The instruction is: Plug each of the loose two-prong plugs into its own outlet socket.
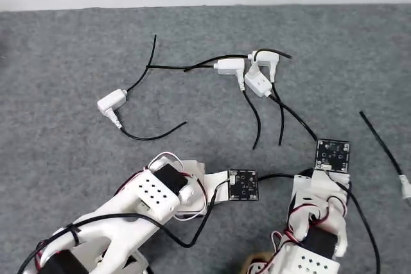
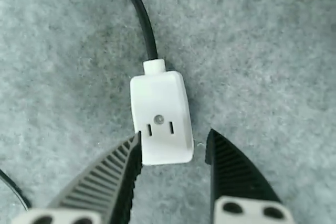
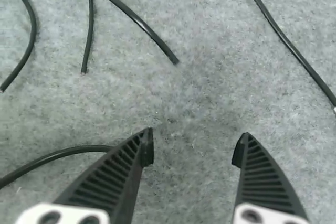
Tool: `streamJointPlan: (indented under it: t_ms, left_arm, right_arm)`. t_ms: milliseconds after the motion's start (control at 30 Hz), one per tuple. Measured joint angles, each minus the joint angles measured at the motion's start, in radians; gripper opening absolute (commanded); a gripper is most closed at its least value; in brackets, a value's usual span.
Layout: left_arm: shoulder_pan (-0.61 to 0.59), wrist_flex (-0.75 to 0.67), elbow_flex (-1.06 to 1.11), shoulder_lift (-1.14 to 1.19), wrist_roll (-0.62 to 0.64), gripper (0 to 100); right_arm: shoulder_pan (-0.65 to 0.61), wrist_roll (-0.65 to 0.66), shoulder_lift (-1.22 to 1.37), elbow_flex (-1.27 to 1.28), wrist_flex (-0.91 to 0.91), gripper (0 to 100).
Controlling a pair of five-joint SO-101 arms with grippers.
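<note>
1. Outlet socket (image 2: 160,116) front and centre in the left wrist view: a white body on the grey tabletop (image 2: 273,51), cord running off its back end. Both slots are showing and empty, so no plug is in it yet.
2. Left gripper (image 2: 173,139) is spread around the socket's slotted end. One fingertip touches a corner and the other sits just beside the body, so nothing is pinched.
3. Right gripper (image 3: 196,135) is spread wide too, hanging over bare tabletop and carrying nothing, with loose black cords (image 3: 126,17) lying beyond it.
4. In the high view, a cluster of white connectors (image 1: 259,83) lies bunched at the far middle, with the pieces touching or nearly so.
5. A lone white pair (image 1: 111,102) sits well apart on the left arm's side, and an edge connector (image 1: 404,187) pokes in on the right arm's side.
6. Even from this height, the clustered pieces and the lone pair look like plugs already seated in sockets.
7. The task looks mostly done, with about four pairs already mated, no plug in either gripper, and the one socket seen up close standing empty.
8. What is probably left is only the last pair: clamp this socket, fetch a loose plug, line its prongs up with the slots and push it home.
</note>
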Motion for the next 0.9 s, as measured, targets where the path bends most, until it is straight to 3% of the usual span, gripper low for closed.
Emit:
streamJointPlan:
  t_ms: [733,900]
  left_arm:
    - [-0.002,-0.153,0.112,-0.014,0.002,18]
    - [-0.003,-0.164,0.043,0.118,0.002,18]
  right_arm:
    - [-0.002,0.009,0.000,0.000,0.000,24.4]
    - [-0.002,0.009,0.000,0.000,0.000,24.4]
